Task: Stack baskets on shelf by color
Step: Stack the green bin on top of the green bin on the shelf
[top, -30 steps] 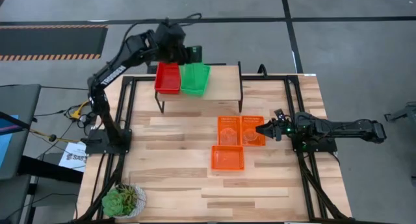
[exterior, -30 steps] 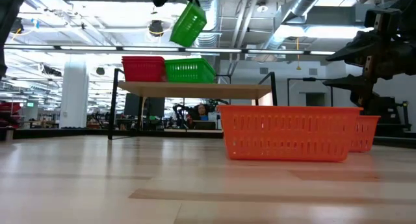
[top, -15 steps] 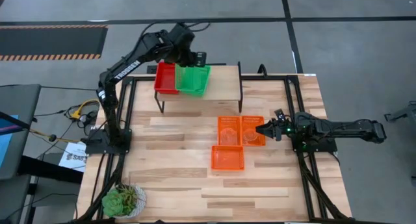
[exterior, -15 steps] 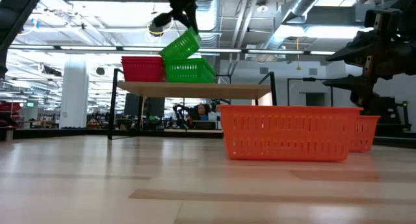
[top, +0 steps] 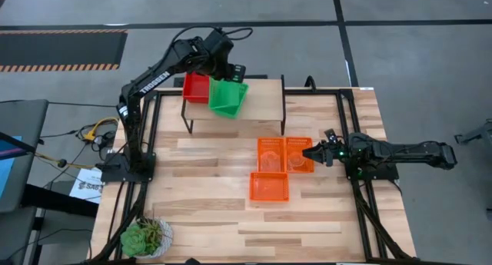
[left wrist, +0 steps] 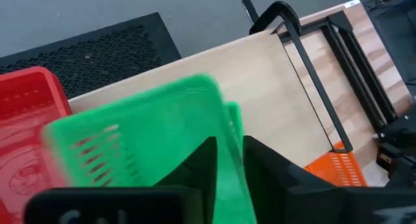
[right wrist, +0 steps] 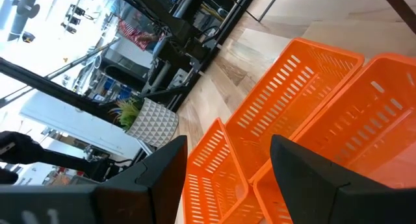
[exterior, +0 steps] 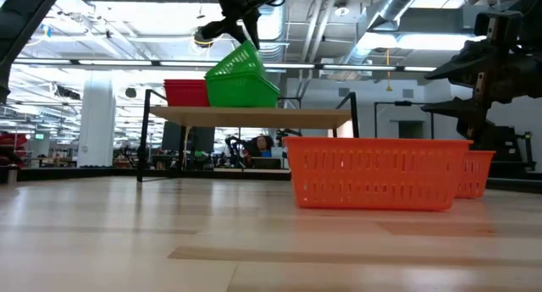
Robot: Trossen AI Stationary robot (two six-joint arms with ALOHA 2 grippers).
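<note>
Above the shelf's point(top: 265, 96) left part, my left gripper point(left wrist: 229, 141) has its fingers slightly apart, one on each side of a green basket's point(top: 228, 98) wall. That basket is tilted, with its lower end inside another green basket point(exterior: 246, 93) standing on the shelf. A red basket point(top: 196, 87) stands beside them, at the shelf's left end. Three orange baskets point(top: 270, 154), point(top: 299, 154), point(top: 269, 187) rest on the table. At the right orange basket's right side my right gripper point(top: 311, 152) stands open and holds nothing. My left gripper's fingers point(left wrist: 209, 160) come from above, slanting down, on either side of the tilted green basket's raised wall point(left wrist: 229, 120). The basket is blurred between them, and I cannot tell whether they touch it. Its lower end lies in the green basket beneath.
The shelf's right half point(exterior: 313, 117) is bare wood. A potted succulent point(top: 146, 236) stands at the table's near left corner. Black frame rails point(top: 350, 127) run along the table's sides. Bare tabletop lies between the shelf and the orange baskets.
My left gripper has come down toward the shelf, tipping as it went, and carried the green basket with it. The basket, which hung tilted and clear above the shelf, now has its lower end in the green basket there.
</note>
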